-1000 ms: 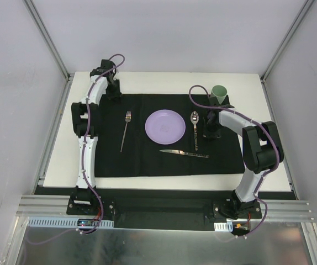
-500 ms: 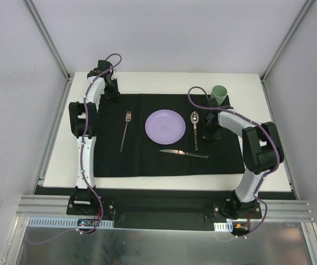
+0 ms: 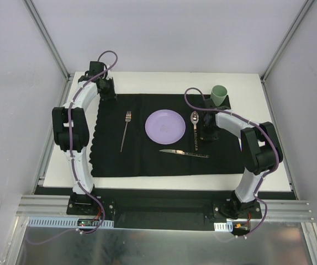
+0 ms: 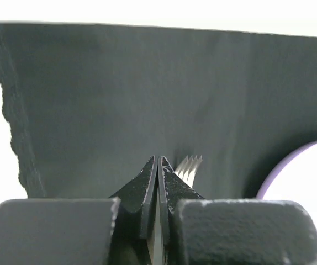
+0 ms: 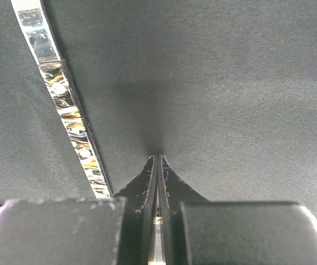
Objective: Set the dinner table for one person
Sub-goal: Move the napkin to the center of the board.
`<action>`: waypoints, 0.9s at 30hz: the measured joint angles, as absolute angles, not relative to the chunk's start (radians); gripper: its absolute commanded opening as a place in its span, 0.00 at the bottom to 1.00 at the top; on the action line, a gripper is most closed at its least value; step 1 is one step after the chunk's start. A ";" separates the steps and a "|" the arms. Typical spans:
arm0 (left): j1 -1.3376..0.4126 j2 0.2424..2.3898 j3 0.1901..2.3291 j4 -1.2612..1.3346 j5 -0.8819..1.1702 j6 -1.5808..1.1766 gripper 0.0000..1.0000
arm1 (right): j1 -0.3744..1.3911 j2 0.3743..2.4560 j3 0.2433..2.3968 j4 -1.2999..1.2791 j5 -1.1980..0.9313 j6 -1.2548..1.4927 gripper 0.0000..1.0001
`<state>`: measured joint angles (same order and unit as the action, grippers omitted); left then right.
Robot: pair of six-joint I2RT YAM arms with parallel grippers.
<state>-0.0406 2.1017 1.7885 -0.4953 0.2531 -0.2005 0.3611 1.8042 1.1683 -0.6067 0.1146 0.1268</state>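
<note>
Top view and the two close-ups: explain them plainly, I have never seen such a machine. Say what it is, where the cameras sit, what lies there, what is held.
This is a robot: a left arm and a right arm bolted at the near edge of a white dinner table. The wide picture comes from a fixed camera above and behind them; each close-up comes from a camera on one wrist. A black mat carries a fork, a purple plate, a spoon and a knife; a green cup stands near its far right corner. The left gripper, at the mat's far left corner, and the right gripper, beside the spoon, are both shut and hold nothing.
</note>
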 measured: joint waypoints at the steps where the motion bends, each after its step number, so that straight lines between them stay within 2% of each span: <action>1: -0.046 2.076 1.754 -0.484 0.246 -0.201 0.00 | 0.363 1.804 1.168 -0.606 0.115 0.127 0.01; 6: -0.067 2.052 1.644 -0.469 0.200 -0.201 0.00 | 0.366 1.804 1.168 -0.607 0.112 0.127 0.01; 12: -0.079 2.123 1.640 -0.476 0.160 -0.201 0.00 | 0.368 1.785 1.168 -0.611 0.112 0.127 0.01; 27: -0.080 2.265 1.835 -0.596 0.097 -0.195 0.00 | 0.370 1.669 1.169 -0.648 0.116 0.127 0.01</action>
